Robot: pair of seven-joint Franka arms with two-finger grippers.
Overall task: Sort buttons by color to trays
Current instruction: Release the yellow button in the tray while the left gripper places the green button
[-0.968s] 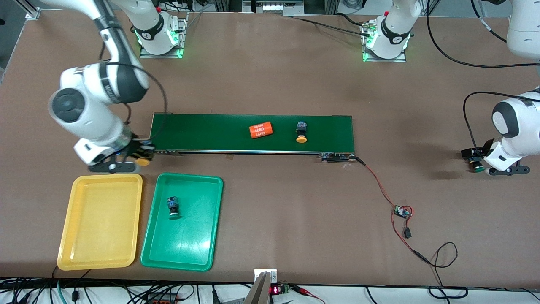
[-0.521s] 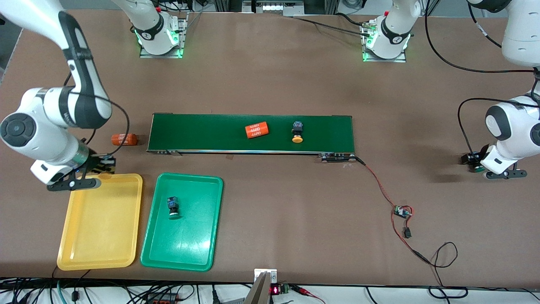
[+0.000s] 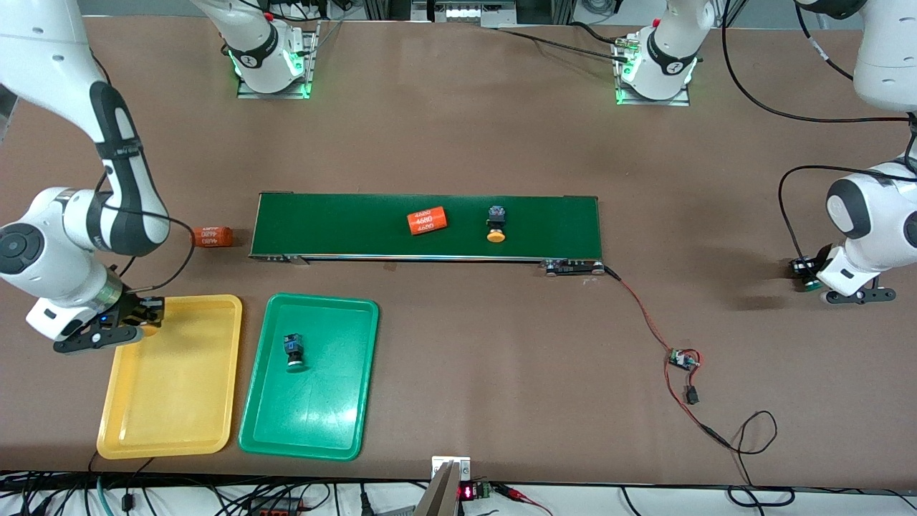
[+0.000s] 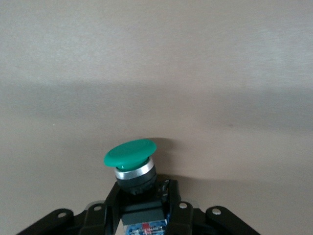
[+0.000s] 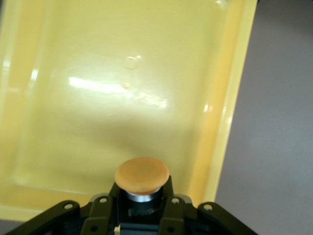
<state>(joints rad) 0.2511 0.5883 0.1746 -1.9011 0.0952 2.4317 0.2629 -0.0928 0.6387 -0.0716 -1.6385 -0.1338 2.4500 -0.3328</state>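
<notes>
The yellow-orange capped push-button (image 5: 142, 176) clenched in my right gripper (image 3: 136, 320) hangs over the shallow yellow plastic tray's (image 3: 172, 430) floor and would drop into the tray if released here, while my left gripper (image 3: 813, 276) grasps a green-capped push-button (image 4: 130, 155) low over the brown table (image 3: 458, 129)

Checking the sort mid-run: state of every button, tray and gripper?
right gripper: shut on yellow button, over yellow tray
left gripper: shut on green button, at the left arm's end of the table
second green button: lying in green tray
second yellow button: lying on conveyor belt
yellow tray: holds no button yet
</notes>
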